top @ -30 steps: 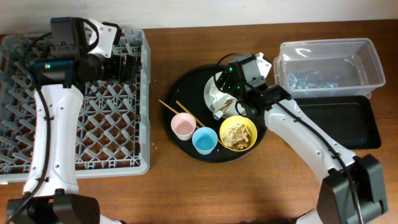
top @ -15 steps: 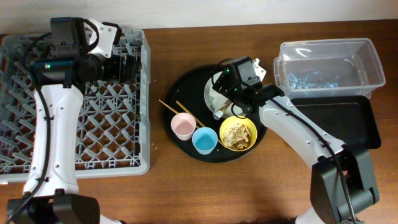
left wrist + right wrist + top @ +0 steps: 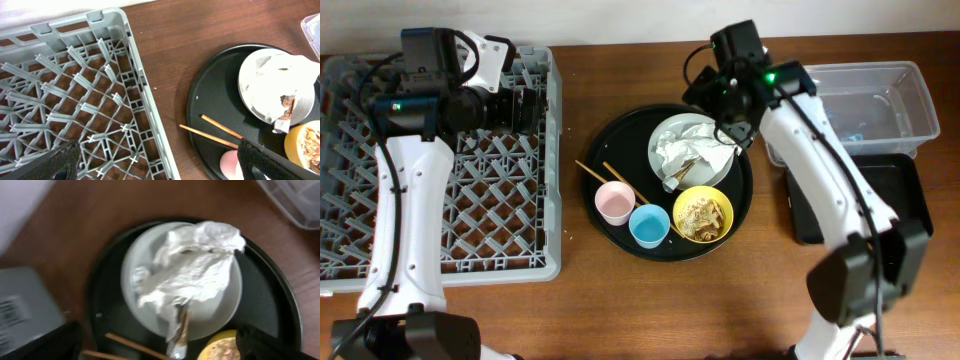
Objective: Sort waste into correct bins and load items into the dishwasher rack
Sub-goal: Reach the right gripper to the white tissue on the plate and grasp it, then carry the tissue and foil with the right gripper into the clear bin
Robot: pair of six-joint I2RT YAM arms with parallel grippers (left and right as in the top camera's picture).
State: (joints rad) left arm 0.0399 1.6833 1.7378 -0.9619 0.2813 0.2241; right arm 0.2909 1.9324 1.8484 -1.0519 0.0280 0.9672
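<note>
Napkins [image 3: 692, 155], crumpled white, heaped on the grey-green plate [image 3: 665, 130] in the upper half of the round black tray [image 3: 620, 140].
Food scraps [image 3: 701, 216] sit in the yellow bowl [image 3: 678, 210] at the tray's lower right; blue cup [image 3: 649, 226] and pink cup [image 3: 614, 203] at its lower left; 2 chopsticks [image 3: 600, 175] run up-left from the pink cup, one poking out past the tray's left rim. Dishwasher rack [image 3: 553, 200] stands left of the tray on the wooden surface [image 3: 770, 300]; clear box [image 3: 920, 95] with bluish bits inside and shallow black tray [image 3: 890, 190] lie right of it. Right gripper [image 3: 159, 330] hangs above the tray's upper right, fingers [image 3: 270, 342] spread wide. Left gripper [image 3: 159, 145] is left of the tray, over the rack, fingers [image 3: 280, 160] spread wide.
</note>
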